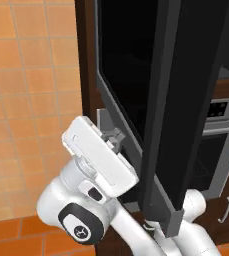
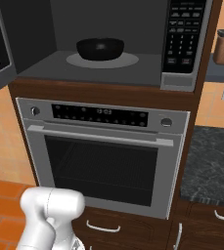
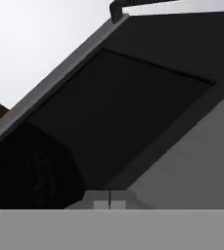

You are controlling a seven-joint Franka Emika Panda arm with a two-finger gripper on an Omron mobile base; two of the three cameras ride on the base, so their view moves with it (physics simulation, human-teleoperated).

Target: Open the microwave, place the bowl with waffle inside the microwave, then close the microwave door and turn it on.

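Microwave door (image 1: 136, 75) is hanging open at left, bowl (image 2: 100, 48) sitting inside the microwave (image 2: 108, 63). Gripper (image 1: 117, 141) is pressing closed-fingered, empty, against the door's outer face; door likely rigid, light-swinging, push on flat panel.

wall: orange tile (image 1: 31, 75) | floor: orange tile (image 2: 1, 195) | cabinet: dark wood (image 2: 108, 93) | counter: dark speckled (image 2: 216, 161)

Digits visible on oven clock and microwave keypad.
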